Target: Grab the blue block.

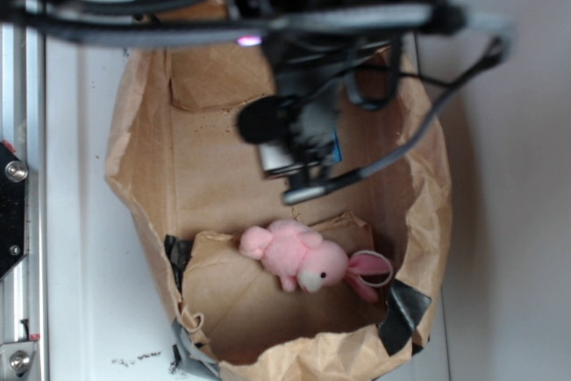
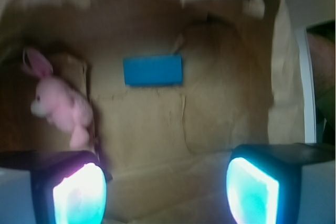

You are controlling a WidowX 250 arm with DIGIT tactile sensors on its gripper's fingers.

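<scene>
- Blue block (image 2: 153, 70) lies flat on the brown paper floor of an opened paper bag (image 1: 205, 176), upper middle of the wrist frame; in the exterior frame only a sliver of blue shows behind the arm, centre.
- Fingers (image 2: 79, 195) stand wide apart, nothing between them, low in the wrist frame and well short of the block.
- Gripper (image 2: 165, 192) hangs above the bag floor, not touching the block.
- Risk: the block is thin and flat, so the fingers may ride over its top or pinch crumpled paper with it.
- Risk: creased bag walls stand close around; a descent off line could snag a fold and drag the bag across the white counter (image 1: 80, 220).
- Risk: pink plush bunny (image 2: 58, 106) sits left of the block, apart from it; drifting left could catch it.
- Textures: block smooth-edged, rectangular, bright; paper wrinkled, matte; bunny soft, fuzzy.
</scene>
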